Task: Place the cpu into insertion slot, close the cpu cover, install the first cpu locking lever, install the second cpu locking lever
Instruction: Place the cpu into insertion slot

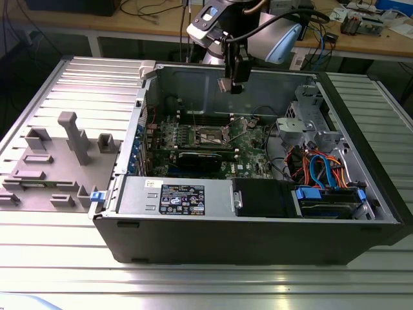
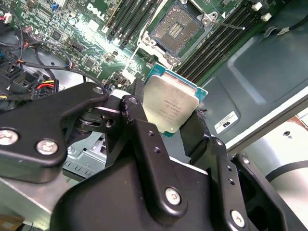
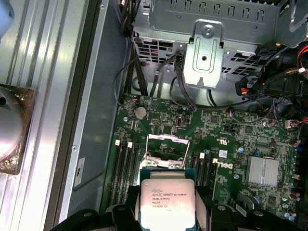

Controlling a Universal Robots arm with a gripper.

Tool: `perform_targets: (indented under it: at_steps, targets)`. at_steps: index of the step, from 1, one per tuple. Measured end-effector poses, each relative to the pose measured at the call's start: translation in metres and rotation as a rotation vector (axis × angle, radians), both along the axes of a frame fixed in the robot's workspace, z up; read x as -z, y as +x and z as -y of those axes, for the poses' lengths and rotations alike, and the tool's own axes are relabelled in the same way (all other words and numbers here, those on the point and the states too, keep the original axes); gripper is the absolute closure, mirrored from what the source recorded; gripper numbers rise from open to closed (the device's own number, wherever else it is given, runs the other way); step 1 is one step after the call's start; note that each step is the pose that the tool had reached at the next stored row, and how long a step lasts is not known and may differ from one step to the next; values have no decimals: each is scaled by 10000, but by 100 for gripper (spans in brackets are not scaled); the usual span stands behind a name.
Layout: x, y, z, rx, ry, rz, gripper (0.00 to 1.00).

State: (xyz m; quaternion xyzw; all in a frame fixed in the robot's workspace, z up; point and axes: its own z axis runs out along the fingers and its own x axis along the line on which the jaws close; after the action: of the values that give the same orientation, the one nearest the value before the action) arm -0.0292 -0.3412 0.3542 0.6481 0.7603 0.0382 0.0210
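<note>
My gripper (image 1: 227, 84) hangs above the open computer case, shut on the cpu (image 1: 224, 85). In both wrist views the cpu (image 2: 172, 107) (image 3: 166, 202) is a silver-grey square on a green backing, clamped at two opposite edges by the black fingers (image 2: 139, 120). The insertion slot (image 1: 210, 135) (image 2: 177, 29) lies on the green board below and apart from the chip, its dark contact field bare inside a silvery rim. In the first wrist view the slot (image 3: 166, 153) sits just beyond the held chip. A thin wire lever (image 2: 228, 24) sticks out beside it. I cannot tell the cpu cover from the rim.
Long memory slots (image 2: 130, 19) flank the socket. A long black card (image 1: 205, 158) lies in front of it, and a power supply (image 1: 177, 197) sits at the case front. A metal drive cage (image 1: 310, 126) with cables is at the exterior view's right. A grey fixture (image 1: 64, 155) stands outside.
</note>
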Motion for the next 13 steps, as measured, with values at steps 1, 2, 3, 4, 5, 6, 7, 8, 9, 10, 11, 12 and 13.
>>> perform_targets:
  at_steps: [1, 2, 3, 4, 5, 6, 7, 8, 9, 10, 11, 12, 13]
  targets:
    - [0, 0, 0, 0, 0, 0, 46]
    - [0, 0, 0, 0, 0, 0, 46]
    - [0, 0, 0, 1, 0, 0, 46]
    - [0, 0, 0, 2, 0, 0, 46]
    - [0, 0, 0, 10, 0, 0, 46]
    - [1, 0, 0, 30, 0, 0, 46]
    - [2, 0, 0, 71, 1, 0, 46]
    - [4, 0, 0, 173, 1, 1, 46]
    - [7, 0, 0, 356, 1, 1, 46]
    - [8, 0, 0, 546, 0, 0, 46]
    - [9, 0, 0, 671, -1, 0, 46]
    - [9, 0, 0, 764, 0, -1, 46]
    - [9, 0, 0, 786, 0, 0, 46]
